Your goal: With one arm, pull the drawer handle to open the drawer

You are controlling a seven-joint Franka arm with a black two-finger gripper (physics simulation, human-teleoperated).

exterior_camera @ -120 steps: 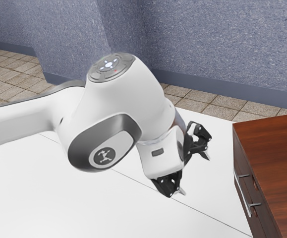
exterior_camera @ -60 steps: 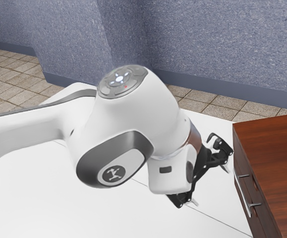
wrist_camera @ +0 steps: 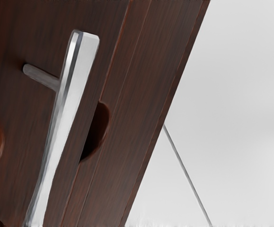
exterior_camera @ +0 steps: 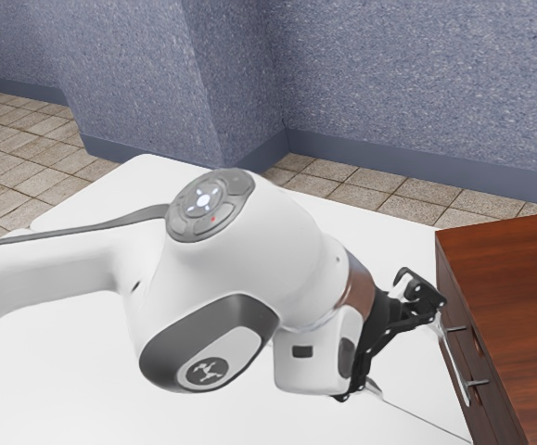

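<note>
Brushed-metal handle (exterior_camera: 457, 357) sits on the dark wood drawer (exterior_camera: 491, 375), in the cabinet (exterior_camera: 518, 260) at the table's (exterior_camera: 55, 408) edge, on the exterior view's right. Our gripper (exterior_camera: 403, 355) is spread wide just beside the bar, apparently not touching, so the jaws can straddle it. The drawer looks shut.

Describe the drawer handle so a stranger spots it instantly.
Find the dark wooden cabinet on the white table, at the exterior view's right. Its front carries the drawer handle: a slim silver bar on two posts, the only metal part.
</note>
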